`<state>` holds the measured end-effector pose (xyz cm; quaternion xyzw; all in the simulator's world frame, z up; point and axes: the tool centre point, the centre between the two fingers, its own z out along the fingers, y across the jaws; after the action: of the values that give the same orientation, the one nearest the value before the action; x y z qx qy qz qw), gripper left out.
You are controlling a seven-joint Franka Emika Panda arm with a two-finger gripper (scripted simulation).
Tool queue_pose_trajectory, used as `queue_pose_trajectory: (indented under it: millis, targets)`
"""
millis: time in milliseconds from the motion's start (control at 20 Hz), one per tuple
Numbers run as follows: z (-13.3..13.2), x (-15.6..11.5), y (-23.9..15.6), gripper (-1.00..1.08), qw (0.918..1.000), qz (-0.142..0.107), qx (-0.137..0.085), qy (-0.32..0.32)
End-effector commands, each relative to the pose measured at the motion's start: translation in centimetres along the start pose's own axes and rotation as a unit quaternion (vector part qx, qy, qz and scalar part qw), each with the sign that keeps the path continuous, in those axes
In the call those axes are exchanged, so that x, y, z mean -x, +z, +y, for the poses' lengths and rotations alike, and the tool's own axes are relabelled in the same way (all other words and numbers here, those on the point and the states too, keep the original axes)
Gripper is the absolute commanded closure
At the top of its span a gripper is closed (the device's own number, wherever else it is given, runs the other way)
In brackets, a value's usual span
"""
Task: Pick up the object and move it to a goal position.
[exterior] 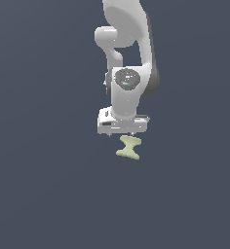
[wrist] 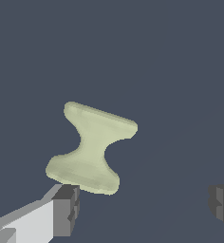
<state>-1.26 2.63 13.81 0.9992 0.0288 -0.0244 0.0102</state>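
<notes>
The object [exterior: 129, 147] is a small pale yellow-green hourglass-shaped piece lying flat on the dark grey surface. In the exterior view my gripper [exterior: 121, 134] hangs pointing down just above it, with the object slightly toward the exterior view's right of the hand. In the wrist view the object [wrist: 92, 147] lies close to one fingertip [wrist: 66, 209]. The other fingertip [wrist: 223, 204] is far off to the side. My gripper [wrist: 144, 209] is open wide and empty, and the object is not between the fingers.
A plain dark grey surface [exterior: 39, 194] fills both views. The white arm [exterior: 129, 58] rises above the gripper. No other objects show.
</notes>
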Motion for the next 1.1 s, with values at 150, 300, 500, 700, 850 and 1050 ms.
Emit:
queue_pose_trajectory:
  millis: [150,300,500,700,850,1050]
  targets:
    - [-1.2,-0.2,1.6,-0.92,0.9994,0.005,-0.003,0.034]
    - [-2.0,-0.3,2.8,-0.92,0.9981,0.009,-0.005,0.060]
    - [-3.2,-0.3,4.4,-0.92,0.9952,0.015,-0.008,0.096]
    - [-4.1,-0.3,5.6,-0.92,0.9921,0.019,-0.010,0.124]
    - [-4.6,-0.3,6.3,-0.92,0.9901,0.021,-0.012,0.138]
    - [-4.9,-0.3,6.8,-0.92,0.9884,0.023,-0.013,0.150]
